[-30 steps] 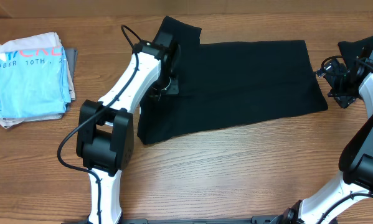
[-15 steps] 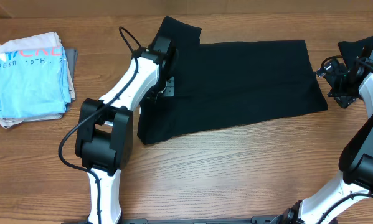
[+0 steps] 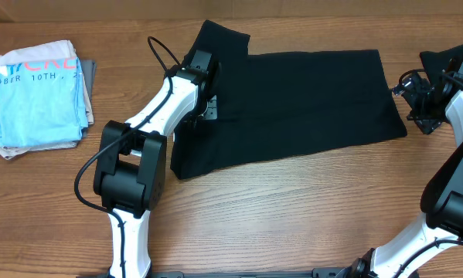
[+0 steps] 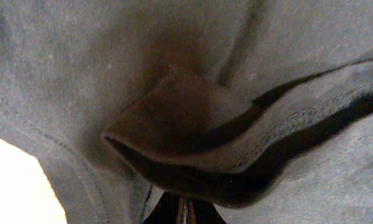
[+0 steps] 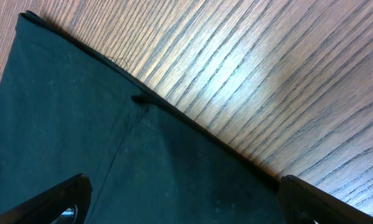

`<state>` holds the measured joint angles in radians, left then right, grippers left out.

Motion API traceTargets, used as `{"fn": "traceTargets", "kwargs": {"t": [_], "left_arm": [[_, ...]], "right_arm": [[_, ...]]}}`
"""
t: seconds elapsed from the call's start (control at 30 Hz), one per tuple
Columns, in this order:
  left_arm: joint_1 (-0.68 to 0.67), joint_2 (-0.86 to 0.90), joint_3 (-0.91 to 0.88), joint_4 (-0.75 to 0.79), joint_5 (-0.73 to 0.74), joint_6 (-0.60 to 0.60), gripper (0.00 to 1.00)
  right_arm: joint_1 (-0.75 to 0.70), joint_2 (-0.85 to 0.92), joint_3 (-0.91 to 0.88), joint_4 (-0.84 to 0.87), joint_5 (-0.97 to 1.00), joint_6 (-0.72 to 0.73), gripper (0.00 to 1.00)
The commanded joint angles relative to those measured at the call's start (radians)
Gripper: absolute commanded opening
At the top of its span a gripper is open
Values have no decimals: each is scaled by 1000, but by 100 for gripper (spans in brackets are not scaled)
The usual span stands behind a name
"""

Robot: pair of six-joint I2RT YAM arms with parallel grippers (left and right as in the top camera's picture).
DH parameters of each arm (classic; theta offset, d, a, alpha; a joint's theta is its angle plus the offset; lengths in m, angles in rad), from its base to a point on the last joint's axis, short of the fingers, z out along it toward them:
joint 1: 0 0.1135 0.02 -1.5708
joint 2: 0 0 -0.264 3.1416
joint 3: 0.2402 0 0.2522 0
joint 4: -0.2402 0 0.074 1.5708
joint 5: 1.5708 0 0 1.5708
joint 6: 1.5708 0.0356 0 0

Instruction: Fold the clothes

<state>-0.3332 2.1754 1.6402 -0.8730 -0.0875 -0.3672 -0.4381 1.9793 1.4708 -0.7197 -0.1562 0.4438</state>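
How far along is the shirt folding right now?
Done: the black T-shirt lies flat as a long band, apparently folded once already. In hand: the left tool is shut on a fold of its fabric near the sleeve; the right tool is open over the opposite edge. Left: that sleeve sticks out, and the band needs folding into a compact stack.

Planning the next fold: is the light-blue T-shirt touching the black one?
No, the folded light-blue T-shirt lies far left in the overhead view, with bare table between it and the black T-shirt.
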Motion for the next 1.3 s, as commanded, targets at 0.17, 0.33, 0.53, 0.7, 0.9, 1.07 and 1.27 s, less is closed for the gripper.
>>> {"fn": "traceTargets", "kwargs": {"t": [0.17, 0.33, 0.53, 0.7, 0.9, 1.07, 1.27], "left_arm": [[10, -4, -2, 63, 2, -23, 4], [10, -4, -3, 119, 1, -23, 4], [11, -4, -23, 219, -3, -22, 4], [12, -4, -23, 284, -5, -23, 6], [12, -4, -23, 306, -6, -22, 13], [15, -13, 11, 301, -10, 1, 15], [55, -37, 112, 162, 3, 21, 29]], "right_arm": [[1, -36, 23, 3, 5, -7, 100], [1, -36, 23, 3, 5, -6, 100], [1, -36, 23, 3, 5, -7, 100], [1, -36, 23, 3, 5, -7, 100], [1, -36, 23, 3, 5, -7, 100], [1, -36, 23, 3, 5, -7, 100], [1, -36, 23, 3, 5, -7, 100]]}}
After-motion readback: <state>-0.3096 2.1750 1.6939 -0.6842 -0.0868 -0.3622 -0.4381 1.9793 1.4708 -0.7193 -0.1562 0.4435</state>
